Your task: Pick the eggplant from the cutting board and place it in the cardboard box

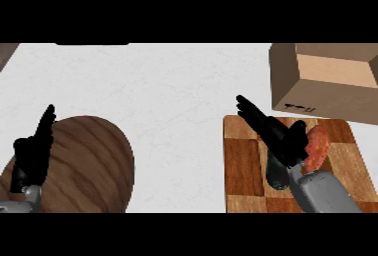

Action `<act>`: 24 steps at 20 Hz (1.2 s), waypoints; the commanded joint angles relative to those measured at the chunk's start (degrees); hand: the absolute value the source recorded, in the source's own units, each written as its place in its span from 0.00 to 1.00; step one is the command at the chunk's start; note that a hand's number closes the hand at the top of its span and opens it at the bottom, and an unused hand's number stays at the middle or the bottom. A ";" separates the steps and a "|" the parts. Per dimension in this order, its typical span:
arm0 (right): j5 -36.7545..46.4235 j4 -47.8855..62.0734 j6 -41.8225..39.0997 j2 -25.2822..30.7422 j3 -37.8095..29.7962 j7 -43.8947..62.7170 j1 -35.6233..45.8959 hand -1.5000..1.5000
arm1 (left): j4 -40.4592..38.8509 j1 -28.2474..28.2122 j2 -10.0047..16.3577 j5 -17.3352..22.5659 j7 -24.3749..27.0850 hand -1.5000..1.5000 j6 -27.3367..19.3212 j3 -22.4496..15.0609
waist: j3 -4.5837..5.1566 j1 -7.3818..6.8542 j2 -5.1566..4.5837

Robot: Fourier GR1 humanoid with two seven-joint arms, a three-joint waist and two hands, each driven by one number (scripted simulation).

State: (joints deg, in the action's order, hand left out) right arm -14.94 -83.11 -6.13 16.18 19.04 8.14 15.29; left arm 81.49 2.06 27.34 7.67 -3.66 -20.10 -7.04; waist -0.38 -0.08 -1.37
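Eggplant [277, 174] on the checkered cutting board [244, 170], lower right of frame, not gripped.

It looks like the dark long shape lying along the board, partly under the right hand [284, 140]. That hand's fingers are straight and close together, pointing upper left, curled round nothing. A reddish mottled item [319, 146] sits just right of the hand; can't identify it. Open cardboard box [325, 80] at upper right, touching the board's top edge. Left hand [33, 150] rests lower left, fingers straight up, over a round wooden plate [92, 165] on the white tabletop [170, 90].
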 commanded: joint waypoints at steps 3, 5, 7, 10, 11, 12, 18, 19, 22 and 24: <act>4.38 1.75 16.89 -1.14 -5.59 9.56 -3.52 0.00 | 3.07 2.45 -1.38 -0.02 2.19 0.50 4.79 -4.00 | 0.63 2.92 1.74; 7.72 4.62 24.15 -0.21 -7.97 12.24 -6.13 0.00 | 5.65 4.61 -1.86 -0.54 3.09 0.50 7.42 -7.10 | 0.82 6.15 1.88; 5.32 -3.26 29.56 -1.97 -17.33 -0.37 -0.30 0.00 | 3.80 2.55 -1.67 0.24 1.54 0.50 6.20 -5.65 | -0.14 12.91 7.20; 28.11 8.78 28.06 12.49 -0.03 16.95 -8.54 0.00 | 6.97 5.79 -3.10 0.55 2.48 0.50 10.30 -9.73 | 1.71 6.18 1.82; 31.33 7.81 29.01 13.79 1.49 18.51 -9.45 0.00 | 7.14 5.52 -3.69 0.38 2.92 0.50 10.74 -10.76 | 1.56 6.11 2.15; 34.84 6.55 29.06 15.59 3.06 21.14 -7.98 0.00 | 7.36 6.23 -3.67 0.32 2.66 0.50 11.04 -10.95 | 1.51 5.09 2.28; 49.25 -5.26 24.64 19.26 10.71 41.41 -4.54 0.00 | 6.41 8.21 -4.09 1.03 1.64 0.50 13.34 -11.74 | 1.16 3.17 2.49; 49.13 -8.43 20.91 21.07 10.35 45.36 -3.28 0.00 | 5.63 7.18 -5.06 1.33 2.95 0.50 13.85 -12.50 | 1.20 3.25 2.50; 47.55 -15.64 10.29 22.46 10.54 57.03 0.57 0.00 | 7.05 10.03 -4.65 1.32 0.07 0.50 13.95 -12.05 | 0.99 2.58 2.47; 44.97 -21.94 5.44 19.44 11.71 65.07 2.00 0.00 | 6.48 9.18 -5.56 0.28 1.39 0.50 13.69 -13.17 | 0.89 2.09 2.30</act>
State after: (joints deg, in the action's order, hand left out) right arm 30.65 -96.68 8.81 36.18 29.16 58.30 13.53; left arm 88.26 9.89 22.81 8.52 -1.84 -6.63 -19.28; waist 0.82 2.82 1.33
